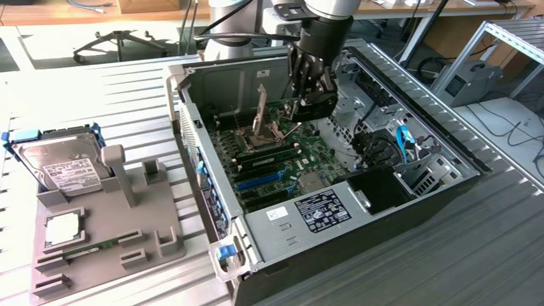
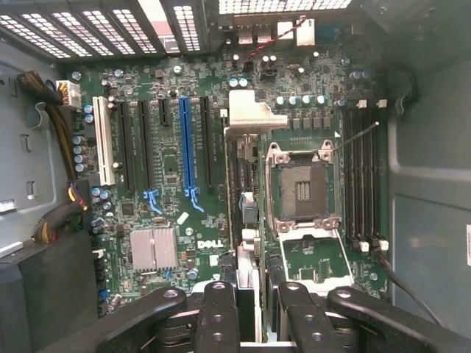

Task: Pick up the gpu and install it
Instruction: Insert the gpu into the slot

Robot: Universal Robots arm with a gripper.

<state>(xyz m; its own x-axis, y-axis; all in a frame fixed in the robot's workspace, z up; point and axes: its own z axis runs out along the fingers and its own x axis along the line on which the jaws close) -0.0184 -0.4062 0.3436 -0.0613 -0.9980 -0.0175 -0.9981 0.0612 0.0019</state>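
My gripper (image 1: 310, 95) reaches down into the open computer case (image 1: 442, 146) over the motherboard (image 1: 289, 159). It is shut on the gpu (image 1: 306, 109), a dark card hanging upright below the fingers. In the wrist view the gpu (image 2: 246, 209) appears edge-on between the two black fingers (image 2: 221, 309), with its silver end bracket (image 2: 250, 118) at the far end. The card hovers above the board, between the black expansion slots and the open processor socket (image 2: 302, 187). The blue slot (image 2: 185, 151) lies a little to one side of it.
The socket's metal lever (image 1: 262, 105) stands raised beside the gripper. Cables (image 1: 383, 143) and a drive cage (image 1: 383, 188) fill the case toward the exterior view's right. On the exterior view's left, a grey fixture (image 1: 127, 210) holds a silver hard drive (image 1: 64, 166), a processor chip (image 1: 64, 229) and a memory stick (image 1: 85, 253).
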